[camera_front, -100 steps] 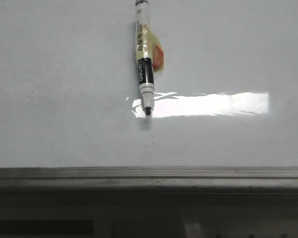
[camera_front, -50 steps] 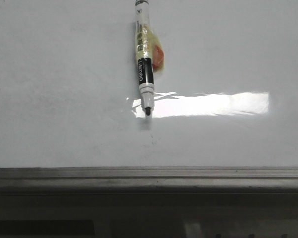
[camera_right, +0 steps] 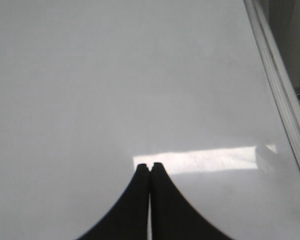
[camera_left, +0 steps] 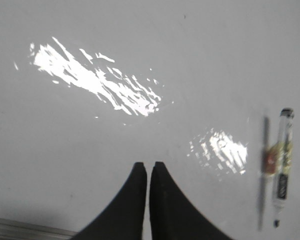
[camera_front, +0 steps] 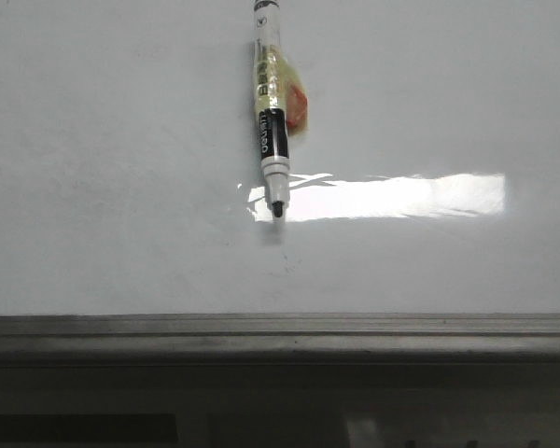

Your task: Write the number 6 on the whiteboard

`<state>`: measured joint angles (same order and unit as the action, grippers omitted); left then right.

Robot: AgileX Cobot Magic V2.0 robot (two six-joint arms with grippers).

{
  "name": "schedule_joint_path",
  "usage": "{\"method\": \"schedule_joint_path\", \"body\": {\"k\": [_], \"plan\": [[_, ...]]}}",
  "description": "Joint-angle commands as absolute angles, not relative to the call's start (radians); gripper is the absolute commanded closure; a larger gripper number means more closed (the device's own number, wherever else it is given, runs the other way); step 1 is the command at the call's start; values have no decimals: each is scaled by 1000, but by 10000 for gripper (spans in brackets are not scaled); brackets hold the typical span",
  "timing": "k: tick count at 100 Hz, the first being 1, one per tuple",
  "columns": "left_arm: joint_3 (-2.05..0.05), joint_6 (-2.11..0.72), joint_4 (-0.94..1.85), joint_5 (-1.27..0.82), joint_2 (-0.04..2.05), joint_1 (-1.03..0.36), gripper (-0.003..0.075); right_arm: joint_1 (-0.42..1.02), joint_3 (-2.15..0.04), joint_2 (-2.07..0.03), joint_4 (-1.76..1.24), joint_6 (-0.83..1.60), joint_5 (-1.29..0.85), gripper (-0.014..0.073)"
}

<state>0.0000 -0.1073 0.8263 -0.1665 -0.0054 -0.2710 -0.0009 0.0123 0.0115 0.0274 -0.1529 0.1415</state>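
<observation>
Blank whiteboard (camera_front: 121, 140) under lone marker (camera_front: 272, 121), both fingers (camera_left: 140, 200) pressed together.

L gripper (camera_left: 148, 167) & R gripper (camera_right: 150, 167): fingertips apparently pressed together.

Marker (camera_front: 271, 121) lies on whiteboard (camera_front: 121, 187), tip toward edge strip (camera_front: 280, 325).
</observation>
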Motion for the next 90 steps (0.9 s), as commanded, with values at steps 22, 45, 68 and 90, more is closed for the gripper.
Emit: {"method": "schedule_joint_path", "body": {"k": [22,45,68,90], "plan": [[21,-97,1094,-54,-34,-268,741,-8,3,26,-240,-371,280,657],[-52,-155,1016,-153,-31,-270,741,-8,-117,26,-243,-393,97,657],[-215,-178,644,-255,81,-268,740,32,-309,-38,-191,-218,-284,657],[-370,-197,508,-335,288,-268,668,111,-480,-145,-202,-10,-520,657]]}}
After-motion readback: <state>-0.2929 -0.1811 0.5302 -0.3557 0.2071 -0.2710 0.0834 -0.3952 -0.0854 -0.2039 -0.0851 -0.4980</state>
